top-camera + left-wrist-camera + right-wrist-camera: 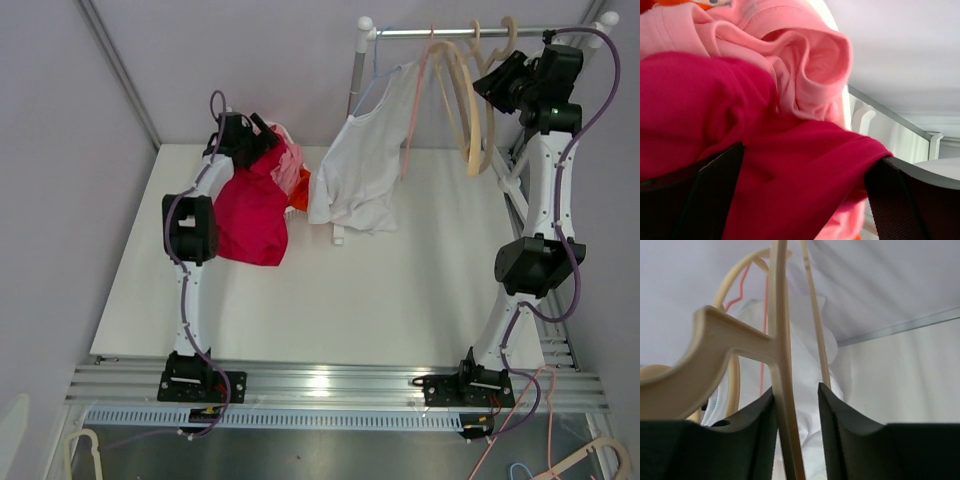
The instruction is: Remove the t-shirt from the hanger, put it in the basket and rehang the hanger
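Note:
A white t-shirt (362, 172) hangs from a thin hanger on the rail (450, 32), its hem resting on the table; the right wrist view shows it behind the hangers (801, 355). A crimson t-shirt (250, 215) lies crumpled at the table's back left. My left gripper (262, 137) is over it, open wide, with crimson cloth (790, 175) draped between the fingers. My right gripper (492, 85) is up at the rail. Its jaws stand slightly apart around a bare beige hanger (780, 340), which touches the left finger and leaves a gap to the right one.
Pink (290, 165) and orange (300, 192) garments lie under the crimson one. Several empty beige and pink hangers (470, 100) hang on the rail. The rail's post (357, 75) stands at the table's back. More hangers (590, 460) lie below the front edge.

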Motion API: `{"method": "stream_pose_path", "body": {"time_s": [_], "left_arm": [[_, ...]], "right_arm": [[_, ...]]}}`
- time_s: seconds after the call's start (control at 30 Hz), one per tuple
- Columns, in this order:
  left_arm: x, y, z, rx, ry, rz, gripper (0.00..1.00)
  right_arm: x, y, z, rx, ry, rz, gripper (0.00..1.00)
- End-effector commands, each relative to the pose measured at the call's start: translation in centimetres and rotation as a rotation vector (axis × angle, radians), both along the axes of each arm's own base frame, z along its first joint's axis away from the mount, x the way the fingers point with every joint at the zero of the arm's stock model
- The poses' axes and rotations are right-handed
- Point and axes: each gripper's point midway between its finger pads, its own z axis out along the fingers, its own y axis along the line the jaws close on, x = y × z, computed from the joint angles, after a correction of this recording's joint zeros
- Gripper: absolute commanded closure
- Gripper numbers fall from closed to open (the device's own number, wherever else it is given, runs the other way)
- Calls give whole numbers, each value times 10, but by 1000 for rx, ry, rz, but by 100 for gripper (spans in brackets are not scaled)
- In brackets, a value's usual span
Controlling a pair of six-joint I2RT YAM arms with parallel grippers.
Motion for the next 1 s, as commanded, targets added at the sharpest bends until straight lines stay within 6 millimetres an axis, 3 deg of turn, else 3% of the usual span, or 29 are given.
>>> {"method": "stream_pose_path", "body": {"time_s": [0.0,0.03,0.13,0.27,0.33,0.4,0.43,0.5,0.53,0.57,0.6,0.63,0.67,0.73,0.77,0.83,0.87,0.93,0.97], "left_arm": [[-8,9,91,41,-133,20,1],[-11,9,98,49,-144,16,0],[-17,7,129,67,-198,1,0],[-26,-1,176,97,-281,-23,1],[-32,-3,212,112,-346,-23,0],[-39,-7,230,137,-380,-37,1],[-47,-9,253,142,-422,-40,0],[-58,-13,273,166,-464,-53,0],[-68,-14,294,172,-501,-54,1],[-74,-16,301,190,-515,-61,1],[-80,-17,310,200,-530,-61,1],[-87,-17,314,210,-526,-62,1],[-98,-15,332,223,-555,-54,0],[-110,-11,330,227,-528,-48,1],[-123,-6,342,228,-538,-38,1],[-133,2,325,246,-474,-9,1],[-145,8,337,246,-485,12,0],[-155,14,318,242,-412,28,0],[-168,24,318,250,-381,69,0]], "right_arm": [[-16,-6,-27,-70,111,-51,59],[-19,-7,-21,-79,98,-60,49],[-23,-11,-12,-101,79,-77,42],[-30,-14,-1,-120,60,-95,41],[-34,-18,1,-135,61,-112,40],[-39,-19,6,-150,55,-121,39],[-41,-20,9,-161,50,-124,39],[-51,-21,18,-173,30,-132,39],[-52,-20,24,-187,7,-132,39],[-55,-21,21,-198,10,-139,39],[-63,-20,39,-206,-43,-145,39],[-67,-21,42,-212,-52,-151,39],[-70,-26,45,-224,-57,-177,39],[-84,-28,62,-239,-91,-196,36],[-88,-31,66,-251,-96,-217,36],[-102,-32,80,-269,-121,-235,30],[-107,-35,82,-275,-120,-253,28],[-119,-34,87,-286,-123,-256,27],[-124,-36,88,-291,-121,-271,27]]}}
